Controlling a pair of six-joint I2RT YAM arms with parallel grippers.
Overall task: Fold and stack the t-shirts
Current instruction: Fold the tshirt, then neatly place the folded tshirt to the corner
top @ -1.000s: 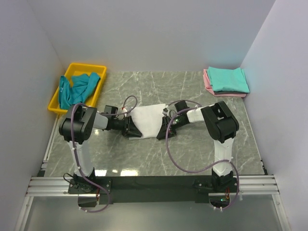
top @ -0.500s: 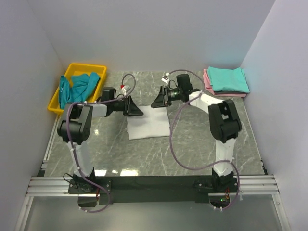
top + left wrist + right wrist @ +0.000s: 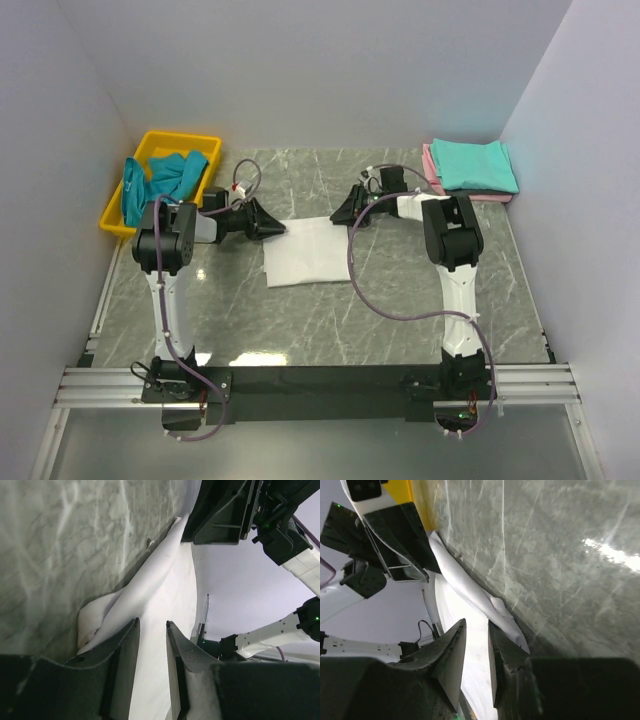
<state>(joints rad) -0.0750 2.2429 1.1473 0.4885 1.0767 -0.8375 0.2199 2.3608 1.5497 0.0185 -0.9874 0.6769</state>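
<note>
A white t-shirt (image 3: pixel 307 252) lies folded into a flat rectangle in the middle of the table. My left gripper (image 3: pixel 279 228) is at its far left corner and my right gripper (image 3: pixel 341 217) at its far right corner. Both sit low and point at each other. In the left wrist view the left gripper (image 3: pixel 151 624) has a narrow gap with nothing pinched, and the shirt's edge (image 3: pixel 150 580) lies on the marble. The right gripper (image 3: pixel 477 622) is the same above the shirt (image 3: pixel 465 585). A teal shirt (image 3: pixel 478 163) lies folded on a pink one (image 3: pixel 432 172) at the far right.
A yellow tray (image 3: pixel 185 141) at the far left holds crumpled teal shirts (image 3: pixel 160 180). Walls close in the table on the left, back and right. Each gripper shows in the other's wrist view.
Both grippers went from the shirt's near side up and over to its far edge, then dropped and spread to the far corners. The white shirt now lies as a flatter, wider rectangle.
</note>
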